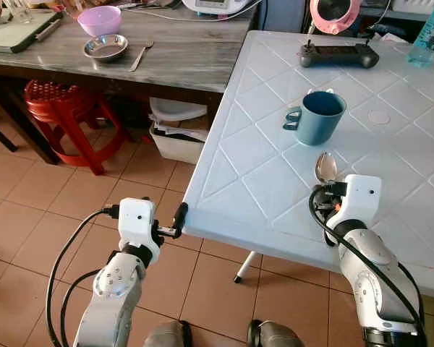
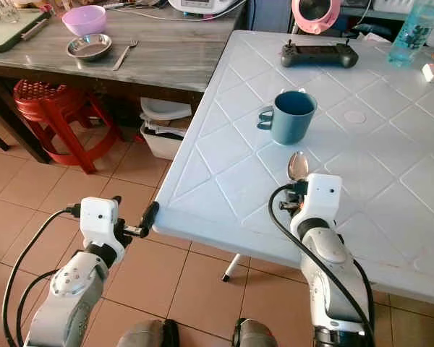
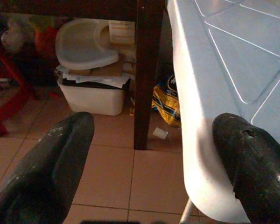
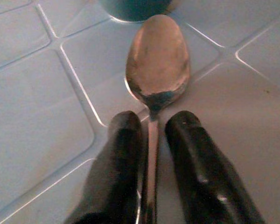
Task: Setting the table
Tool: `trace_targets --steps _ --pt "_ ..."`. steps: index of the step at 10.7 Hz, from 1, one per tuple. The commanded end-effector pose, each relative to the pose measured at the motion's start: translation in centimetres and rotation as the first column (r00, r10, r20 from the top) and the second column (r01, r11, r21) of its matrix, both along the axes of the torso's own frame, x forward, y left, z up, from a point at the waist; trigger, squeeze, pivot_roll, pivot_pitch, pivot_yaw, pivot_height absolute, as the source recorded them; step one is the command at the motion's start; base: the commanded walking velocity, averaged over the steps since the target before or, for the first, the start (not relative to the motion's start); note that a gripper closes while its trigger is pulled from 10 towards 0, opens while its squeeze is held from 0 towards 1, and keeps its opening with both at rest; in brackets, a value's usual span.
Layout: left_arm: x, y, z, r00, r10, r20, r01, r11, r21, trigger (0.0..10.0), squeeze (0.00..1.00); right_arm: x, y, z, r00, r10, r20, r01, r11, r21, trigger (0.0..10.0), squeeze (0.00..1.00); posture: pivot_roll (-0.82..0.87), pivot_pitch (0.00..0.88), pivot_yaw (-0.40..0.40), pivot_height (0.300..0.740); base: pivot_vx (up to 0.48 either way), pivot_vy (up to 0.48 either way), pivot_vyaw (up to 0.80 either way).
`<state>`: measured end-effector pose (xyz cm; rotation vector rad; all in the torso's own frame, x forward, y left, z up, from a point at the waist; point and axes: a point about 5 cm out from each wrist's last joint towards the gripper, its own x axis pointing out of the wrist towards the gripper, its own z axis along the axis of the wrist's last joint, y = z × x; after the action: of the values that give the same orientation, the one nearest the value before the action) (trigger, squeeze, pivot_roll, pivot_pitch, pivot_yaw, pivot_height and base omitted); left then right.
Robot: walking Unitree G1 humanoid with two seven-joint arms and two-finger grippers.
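Two grippers are up by the white table (image 1: 260, 181). At its near corner, the left gripper (image 3: 149, 158) hangs spread wide, clasping nothing. On the tabletop the right gripper (image 4: 151, 140) pinches one shiny metal spoon (image 4: 157, 65) by its handle, bowl toward the single blue mug (image 1: 316, 116); that handle is visible between the fingers. One black controller (image 1: 338, 55) lies beyond the mug.
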<state>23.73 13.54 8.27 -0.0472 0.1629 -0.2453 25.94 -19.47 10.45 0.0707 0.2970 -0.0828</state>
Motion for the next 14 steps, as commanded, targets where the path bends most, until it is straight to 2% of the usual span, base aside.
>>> trace_targets --steps 1,7,9,10,11,13,14 --pt "0.0 0.3 0.4 1.000 -0.004 0.008 0.003 1.000 0.010 10.0 0.00 -2.1 0.2 -4.9 0.967 -0.001 -0.256 0.014 0.999 0.049 0.0 0.00 0.03 0.153 0.090 0.740 0.000 0.000 0.00" --pt "0.2 0.4 0.5 1.000 0.000 0.014 0.000 1.000 0.019 10.0 0.00 -1.6 0.5 -5.0 0.970 -0.011 -0.242 0.024 0.998 0.053 0.0 0.00 0.03 0.149 0.092 0.740 0.000 0.000 0.00" --pt "0.3 0.3 0.5 1.000 0.012 0.016 -0.012 1.000 0.016 10.0 0.00 -0.7 1.0 -4.1 0.982 -0.017 -0.186 0.031 0.997 0.071 0.0 0.00 0.03 0.148 0.089 0.740 0.000 0.000 0.00" --pt "0.4 0.3 0.5 1.000 0.021 0.014 -0.021 1.000 0.016 10.0 0.00 -0.2 1.5 -3.5 0.988 -0.009 -0.152 0.024 0.995 0.098 0.0 0.00 0.03 0.148 0.089 0.740 0.000 0.000 0.00" --pt "0.5 0.4 0.4 1.000 0.028 0.010 -0.028 0.999 0.020 10.0 0.00 0.9 2.6 -2.4 0.995 0.031 -0.091 -0.016 0.988 0.152 0.0 0.00 0.02 0.150 0.091 0.740 0.000 0.319 0.00" --pt "0.5 0.1 0.3 1.000 0.024 0.008 -0.024 0.999 0.022 10.0 0.00 1.8 4.7 -1.4 0.992 0.112 -0.059 -0.096 0.969 0.226 0.0 0.00 0.02 0.147 0.086 0.740 0.000 0.480 0.00" --pt "0.6 0.0 0.3 1.000 0.025 0.009 -0.025 0.999 0.020 10.0 0.00 2.0 5.2 -1.1 0.991 0.125 -0.052 -0.110 0.966 0.236 0.0 0.00 0.02 0.145 0.080 0.740 0.000 0.480 0.00"
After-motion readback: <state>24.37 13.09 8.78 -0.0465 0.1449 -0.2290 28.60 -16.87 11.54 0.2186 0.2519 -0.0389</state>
